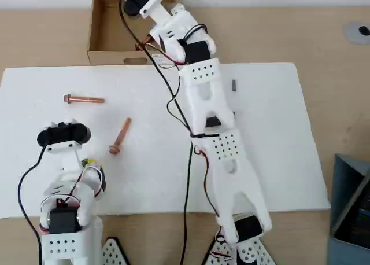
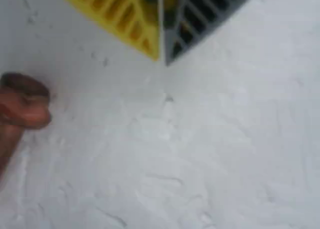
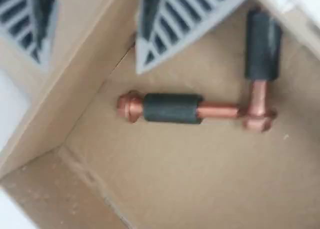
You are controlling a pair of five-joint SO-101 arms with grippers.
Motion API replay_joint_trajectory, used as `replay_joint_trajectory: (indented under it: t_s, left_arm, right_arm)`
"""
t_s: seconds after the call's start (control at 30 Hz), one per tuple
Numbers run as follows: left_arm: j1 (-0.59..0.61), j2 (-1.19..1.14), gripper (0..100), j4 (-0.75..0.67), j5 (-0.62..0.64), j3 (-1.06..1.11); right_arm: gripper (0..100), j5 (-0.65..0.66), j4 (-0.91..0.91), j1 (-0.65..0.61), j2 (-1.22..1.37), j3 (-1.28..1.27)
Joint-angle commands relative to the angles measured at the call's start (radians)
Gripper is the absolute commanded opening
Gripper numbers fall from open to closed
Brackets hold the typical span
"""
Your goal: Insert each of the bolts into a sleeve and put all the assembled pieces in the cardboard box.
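Observation:
Two bare copper bolts lie on the white mat: one [image 1: 84, 99] at the far left, the other [image 1: 120, 136] tilted nearer the middle. A short dark sleeve [image 1: 234, 85] rests to the right of the long arm. My left gripper [image 2: 161, 54] is shut and empty just above the mat, with a bolt head [image 2: 22, 106] close beside it. My right gripper [image 3: 95, 64] hangs open inside the cardboard box [image 3: 60, 119], above two sleeved bolts: one [image 3: 175, 108] lying flat, the other [image 3: 261, 59] at a right angle to it, their ends touching.
The cardboard box [image 1: 92, 33] stands at the mat's far edge, left of centre. The right arm [image 1: 208, 103] stretches across the mat's middle. A dark grey bin [image 1: 350, 201] stands off the mat at the right. A round grey disc [image 1: 357, 32] sits far right.

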State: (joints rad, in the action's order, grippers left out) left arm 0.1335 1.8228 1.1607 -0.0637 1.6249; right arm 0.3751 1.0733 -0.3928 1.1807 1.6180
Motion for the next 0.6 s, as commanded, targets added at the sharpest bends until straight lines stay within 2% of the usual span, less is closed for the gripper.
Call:
replay_joint_trajectory:
  t_s: [0.0,0.1,0.57]
  left_arm:
    - [0.006,0.007,1,-0.009,-0.005,-0.006]
    - [0.008,0.007,1,-0.009,-0.005,-0.006]
    - [0.008,0.007,1,-0.009,-0.005,-0.006]
  right_arm:
    - [8.6,0.002,0.083,-0.002,-0.166,0.050]
    - [1.0,0.002,0.164,-0.001,-0.240,0.050]
    - [0.9,0.000,0.657,-0.001,-0.506,0.050]
